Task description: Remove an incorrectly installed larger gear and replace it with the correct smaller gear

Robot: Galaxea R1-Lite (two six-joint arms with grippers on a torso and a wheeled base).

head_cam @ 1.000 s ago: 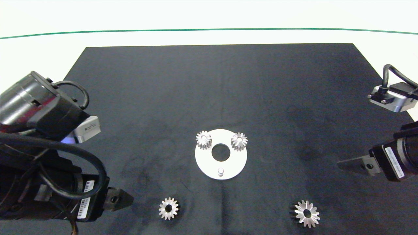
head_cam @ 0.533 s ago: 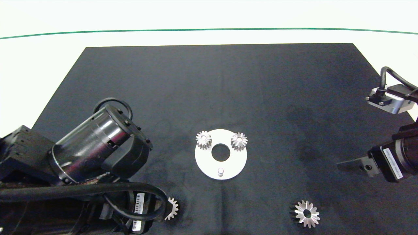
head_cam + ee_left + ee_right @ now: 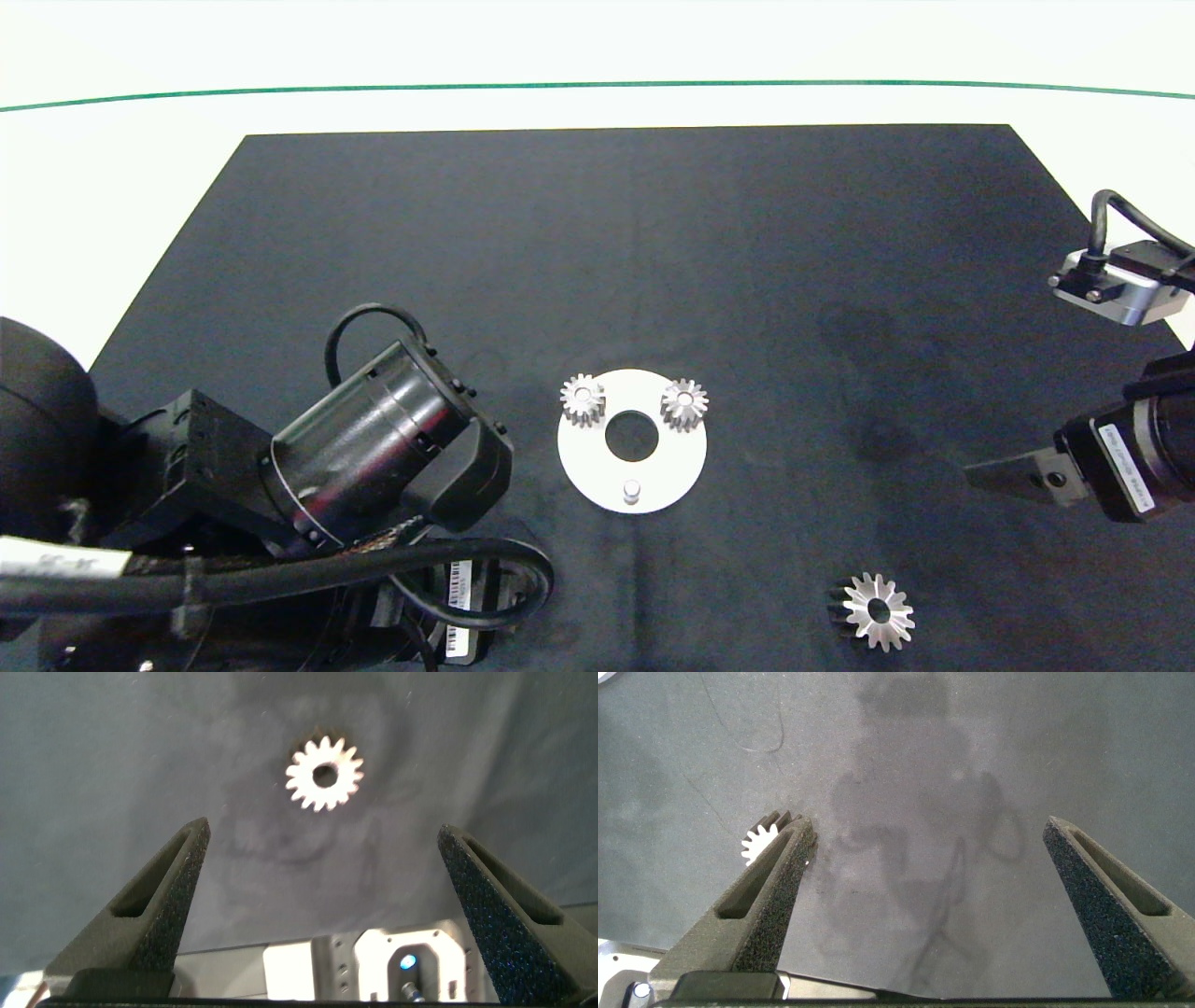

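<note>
The smaller gear (image 3: 324,773) lies flat on the black mat, out ahead of my left gripper (image 3: 324,831), which is open and above the mat without touching it. In the head view my left arm (image 3: 373,448) hides this gear. The larger gear (image 3: 876,611), star-toothed, lies on the mat at the front right; only a few of its teeth (image 3: 764,840) show beside one finger of my open right gripper (image 3: 929,826). That gripper (image 3: 1006,473) hovers at the right, above and behind the larger gear.
A white round plate (image 3: 667,462) sits mid-mat with a centre hole, two small gears (image 3: 583,399) (image 3: 683,404) on its far side and a bare peg (image 3: 631,490) on its near side. The black mat (image 3: 616,243) stretches far behind it.
My left arm has swung in from the left edge and now covers the smaller gear in the head view. The right arm has barely moved.
</note>
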